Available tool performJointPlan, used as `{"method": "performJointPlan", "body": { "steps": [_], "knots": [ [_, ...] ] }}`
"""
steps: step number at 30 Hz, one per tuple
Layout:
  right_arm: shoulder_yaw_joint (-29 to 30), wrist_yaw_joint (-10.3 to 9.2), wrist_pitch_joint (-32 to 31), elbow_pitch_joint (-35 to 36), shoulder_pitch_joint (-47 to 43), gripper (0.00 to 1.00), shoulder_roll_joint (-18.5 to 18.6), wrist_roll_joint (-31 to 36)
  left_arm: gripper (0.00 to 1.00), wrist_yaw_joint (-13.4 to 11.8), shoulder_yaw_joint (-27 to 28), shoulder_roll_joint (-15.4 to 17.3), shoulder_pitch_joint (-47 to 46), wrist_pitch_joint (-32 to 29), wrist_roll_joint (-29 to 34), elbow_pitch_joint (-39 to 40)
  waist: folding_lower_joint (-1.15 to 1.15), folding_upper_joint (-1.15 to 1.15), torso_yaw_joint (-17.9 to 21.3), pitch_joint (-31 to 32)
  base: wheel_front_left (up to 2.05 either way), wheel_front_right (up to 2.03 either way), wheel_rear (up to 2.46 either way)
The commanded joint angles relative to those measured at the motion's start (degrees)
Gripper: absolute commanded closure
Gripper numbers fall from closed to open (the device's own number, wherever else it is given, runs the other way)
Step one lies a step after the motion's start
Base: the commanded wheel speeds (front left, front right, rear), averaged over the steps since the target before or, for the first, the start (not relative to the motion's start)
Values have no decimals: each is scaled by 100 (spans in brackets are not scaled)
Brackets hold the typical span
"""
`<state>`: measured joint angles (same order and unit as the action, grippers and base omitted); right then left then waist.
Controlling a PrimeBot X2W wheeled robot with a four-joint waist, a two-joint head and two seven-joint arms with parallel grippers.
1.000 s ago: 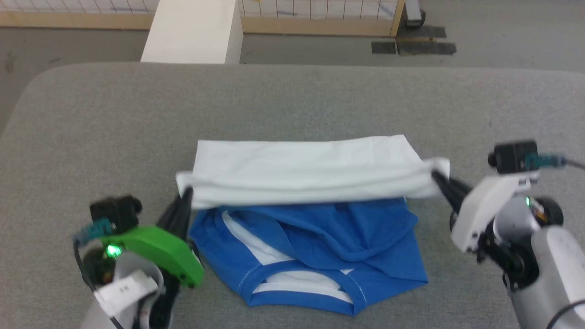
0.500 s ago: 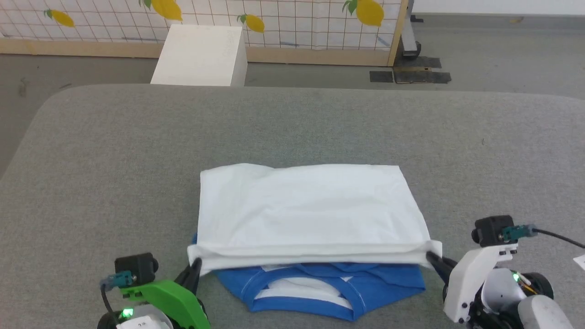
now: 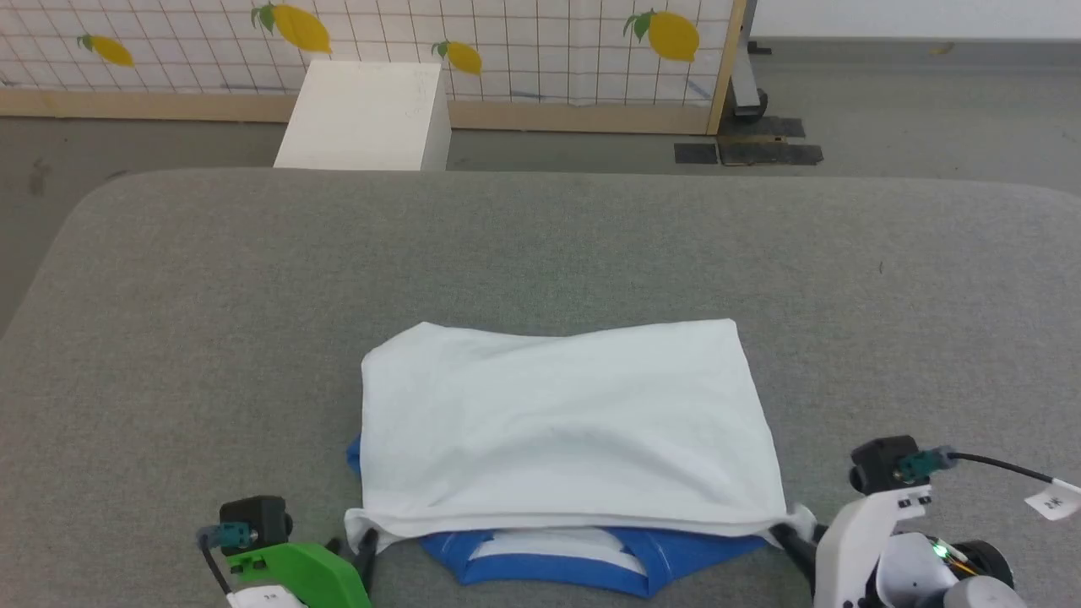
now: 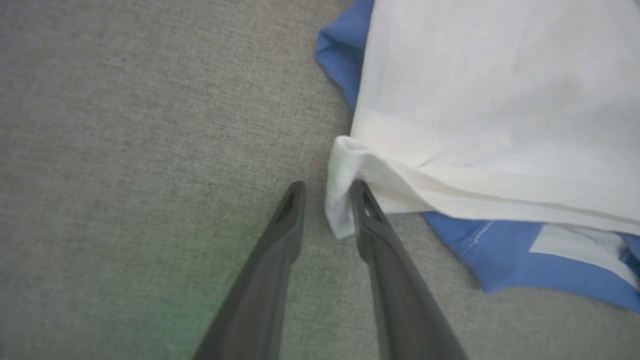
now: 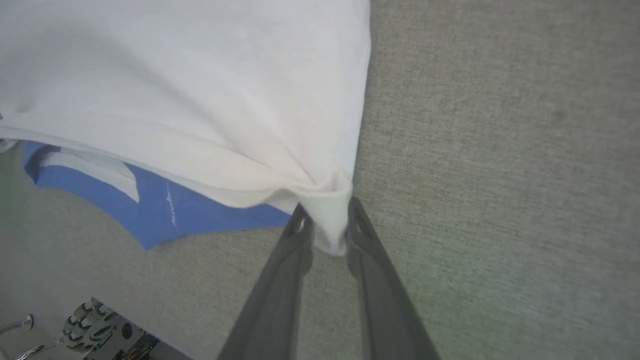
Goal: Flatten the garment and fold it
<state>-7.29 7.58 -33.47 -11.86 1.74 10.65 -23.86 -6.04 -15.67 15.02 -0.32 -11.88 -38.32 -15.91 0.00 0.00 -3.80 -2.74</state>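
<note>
The garment [image 3: 557, 422] lies folded on the grey table, its white body laid over the blue part. Only the blue neckband [image 3: 549, 570] and parts of the blue shoulders show at the near edge. My left gripper [image 3: 350, 551] sits at the near-left hem corner. In the left wrist view the left gripper [image 4: 325, 192] is open, and the white corner [image 4: 342, 200] hangs loose against one finger. My right gripper [image 3: 790, 540] is at the near-right corner. In the right wrist view the right gripper [image 5: 326, 212] has its jaws parted, with the bunched corner of the garment [image 5: 175, 90] still between them.
The grey padded table [image 3: 540, 245] stretches wide on every side of the shirt, with a rounded far-left corner. Beyond its far edge a white box [image 3: 363, 110] stands on the floor before a lemon-print panel [image 3: 507, 42].
Both grippers drew the white hem toward the near edge, covering more of the blue sleeves and shoulders. Both sets of jaws, shut on the hem before, have parted. The head camera also tilted.
</note>
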Motion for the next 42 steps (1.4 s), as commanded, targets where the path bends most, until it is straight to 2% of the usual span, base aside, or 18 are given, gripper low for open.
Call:
{"method": "performJointPlan", "body": {
  "steps": [1,6,11,14,16,18,21,24,26,29,34,42],
  "knots": [
    [4,-9,-42,91,-133,0,64,-83,0,-117,42,68,126,-111,-34,20,0,0,9,72,0,0,0],
    [106,-9,-371,673,-395,0,315,-402,0,-496,153,300,298,-562,-41,349,0,0,6,214,0,0,0],
    [679,-9,-948,1478,-601,0,464,-810,0,-940,344,638,509,-1038,-17,896,0,0,4,303,0,0,0],
    [1016,-9,-1283,1831,-547,0,482,-984,0,-1192,559,749,530,-999,28,1338,0,0,-27,298,0,0,0],
    [1261,-9,-1432,1989,-416,0,417,-1081,0,-1279,755,768,456,-717,80,1626,0,0,-53,255,0,0,0],
    [1452,-9,-1506,2041,-202,0,376,-1093,0,-1244,926,759,311,-153,221,1937,0,0,-75,179,0,0,0],
    [1411,-9,-1581,1864,151,0,459,-927,0,-965,1006,714,83,872,485,2251,0,0,-113,21,0,0,0],
    [1085,-9,-1675,1437,528,0,544,-873,0,-664,973,679,-124,1923,815,2306,0,0,-153,-183,0,0,0],
    [808,-9,-1687,1135,771,0,617,-902,0,-555,933,641,-231,2400,1024,2282,0,0,-203,-331,0,0,0],
    [338,-9,-1663,746,1062,0,769,-1056,0,-424,891,528,-397,2639,1323,2319,0,0,-300,-527,0,0,0],
    [-137,-9,-1640,124,1427,0,1003,-1312,0,-285,985,253,-562,2684,1799,2490,0,0,-469,-849,0,0,0],
    [-764,-9,-1654,-379,1678,0,980,-1932,0,0,1220,-185,-562,2687,2107,2422,0,0,-574,-1043,0,0,0]
  ]
}}
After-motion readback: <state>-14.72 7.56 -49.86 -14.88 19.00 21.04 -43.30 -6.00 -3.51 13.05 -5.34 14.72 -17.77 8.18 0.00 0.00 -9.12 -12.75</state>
